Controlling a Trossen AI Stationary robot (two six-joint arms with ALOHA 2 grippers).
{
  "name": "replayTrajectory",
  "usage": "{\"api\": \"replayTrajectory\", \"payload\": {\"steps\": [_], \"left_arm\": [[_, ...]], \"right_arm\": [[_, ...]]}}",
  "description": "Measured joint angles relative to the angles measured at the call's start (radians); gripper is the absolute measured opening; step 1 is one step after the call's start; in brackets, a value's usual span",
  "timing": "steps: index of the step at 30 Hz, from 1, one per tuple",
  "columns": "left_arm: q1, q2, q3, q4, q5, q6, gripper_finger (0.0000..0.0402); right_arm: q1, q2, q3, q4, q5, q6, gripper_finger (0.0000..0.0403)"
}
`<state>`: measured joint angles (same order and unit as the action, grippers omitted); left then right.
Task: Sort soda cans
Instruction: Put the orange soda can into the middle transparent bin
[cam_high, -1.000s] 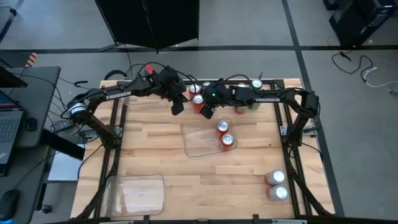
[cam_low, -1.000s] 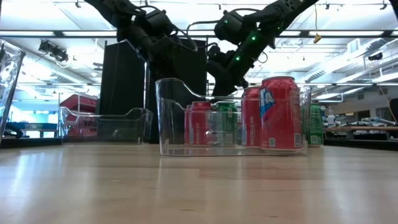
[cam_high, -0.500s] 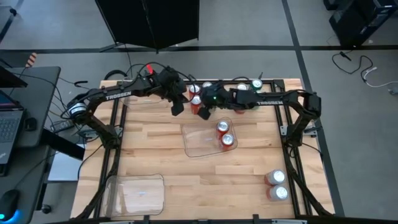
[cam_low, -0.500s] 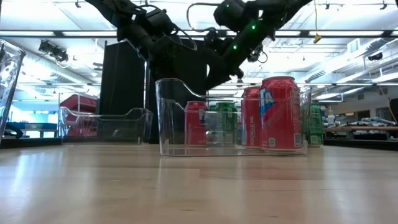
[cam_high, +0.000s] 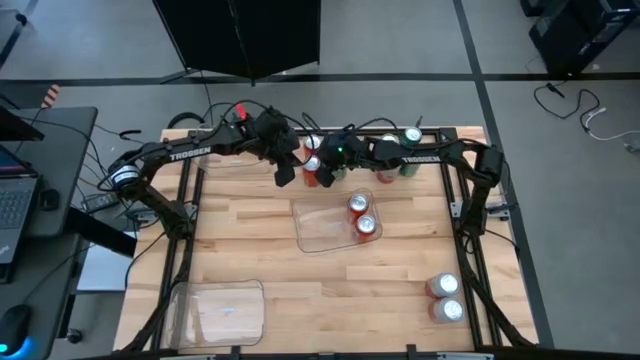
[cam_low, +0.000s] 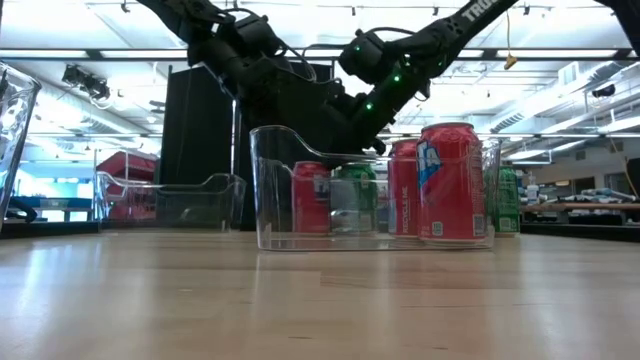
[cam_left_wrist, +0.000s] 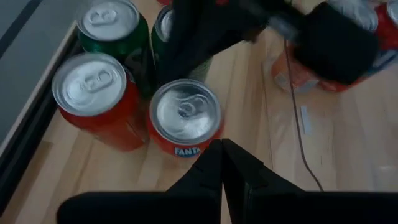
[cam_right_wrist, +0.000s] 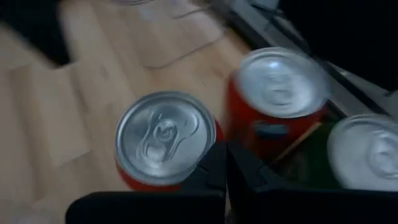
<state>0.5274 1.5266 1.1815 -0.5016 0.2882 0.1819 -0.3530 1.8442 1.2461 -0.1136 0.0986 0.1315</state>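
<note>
In the middle and lower part of the high view, a wooden tabletop (cam_high: 250, 250) with a dark frame around. On it three clear trays: one at the near left corner (cam_high: 220, 312), empty; one in the middle (cam_high: 318, 228) with two red cans (cam_high: 361, 216) standing inside at its right end; one at the far left (cam_high: 225, 166), partly under the left arm.

Reaching from both sides toward the far middle of the tabletop, two dark arms. Left pincer (cam_high: 284, 170) pressed together, holding nothing, hovering just beside a cluster of cans at the far edge. In the left wrist view, fingers (cam_left_wrist: 221, 163) closed to a point, just over an orange-red can (cam_left_wrist: 185, 118) with a silver top; beside this one, another red can (cam_left_wrist: 98, 99) and a green can (cam_left_wrist: 118, 31).

Right pincer (cam_high: 326, 176) also pressed together, empty, low over the same cluster, with a red can (cam_right_wrist: 165, 140) right at its closed tips and a second red can (cam_right_wrist: 277, 99) just behind.

Farther right along the far edge, a green can (cam_high: 411, 140). At the near right corner, well apart from all, two more cans (cam_high: 445, 297) side by side, silver tops up.

In the low view, a green can (cam_low: 358, 198) seen through the middle tray.
</note>
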Motion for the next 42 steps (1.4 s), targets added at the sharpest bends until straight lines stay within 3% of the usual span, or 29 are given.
{"api": "replayTrajectory", "payload": {"steps": [6, 15, 20, 33, 42], "left_arm": [[-0.014, 0.0, 0.0, -0.041, 0.005, 0.025, 0.0042], [-0.076, 0.0, 0.0, -0.052, -0.014, 0.015, 0.0139], [-0.082, 0.0, 0.0, -0.052, -0.027, 0.012, 0.0169], [-0.084, 0.003, 0.0, -0.058, -0.086, -0.111, 0.0231], [-0.082, 0.011, 0.0, -0.074, -0.122, -0.109, 0.029]], "right_arm": [[0.048, 0.004, -0.002, 0.024, -0.077, -0.012, 0.0], [0.043, 0.003, -0.002, -0.005, -0.061, -0.036, 0.0], [0.03, -0.008, -0.002, -0.026, -0.055, -0.05, 0.0], [0.039, -0.22, -0.003, -0.176, -0.004, -0.109, 0.0], [0.056, -0.244, -0.003, -0.201, -0.002, -0.128, 0.0]]}}
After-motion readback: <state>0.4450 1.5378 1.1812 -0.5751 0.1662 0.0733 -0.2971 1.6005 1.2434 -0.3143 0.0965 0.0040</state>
